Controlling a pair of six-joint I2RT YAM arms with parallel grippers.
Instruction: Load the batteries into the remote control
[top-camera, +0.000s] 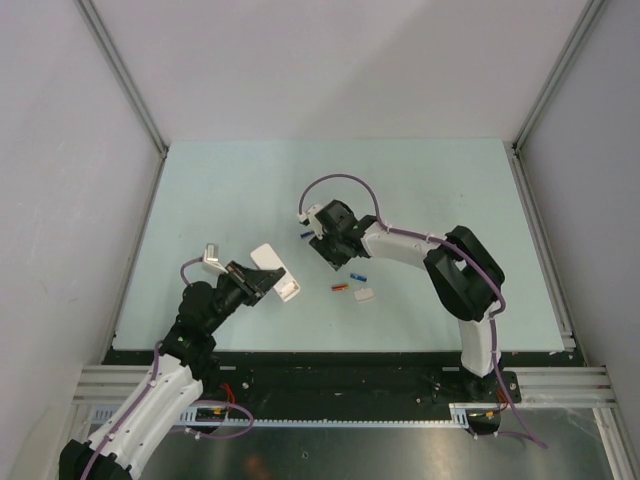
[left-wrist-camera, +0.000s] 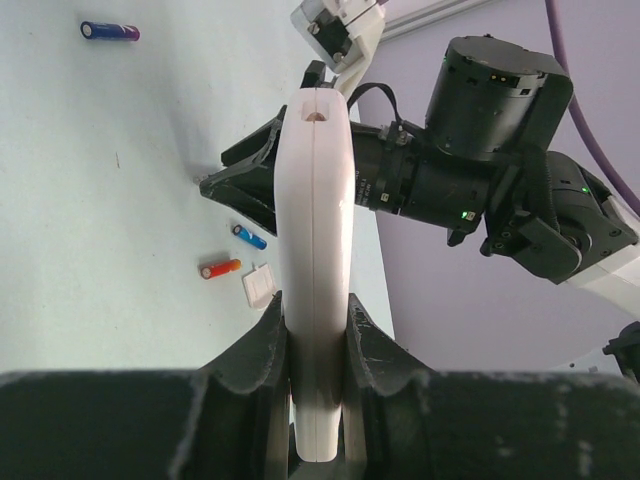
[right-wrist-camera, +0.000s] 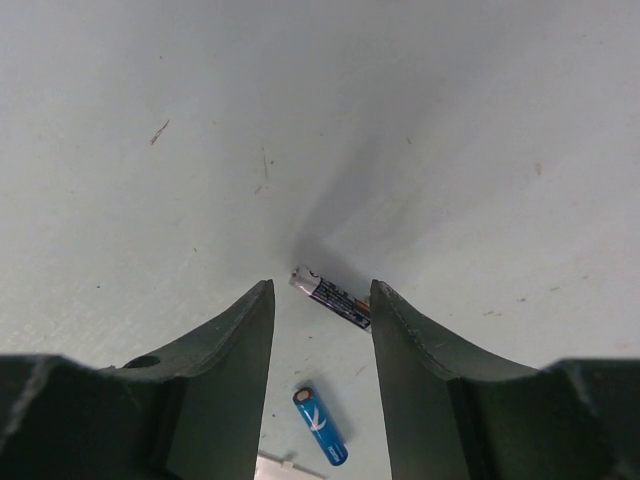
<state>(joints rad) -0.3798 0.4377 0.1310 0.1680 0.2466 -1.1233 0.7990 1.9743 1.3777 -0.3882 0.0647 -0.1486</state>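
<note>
Left fingers (left-wrist-camera: 255, 370) clamp the remote control (left-wrist-camera: 315, 200) on edge for loading, while right fingers (right-wrist-camera: 235, 340), parted, straddle a dark battery (right-wrist-camera: 335, 296) lying lower-centre on the tabletop (right-wrist-camera: 300, 100).

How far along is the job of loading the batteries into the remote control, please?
Done: the small white cover lies loose on the table. In hand: the left gripper clamps the remote control, and the right gripper, jaws open, straddles the black battery. Left: all the loading; the blue battery, orange-red battery and purple battery also lie on the table, none picked up.
</note>
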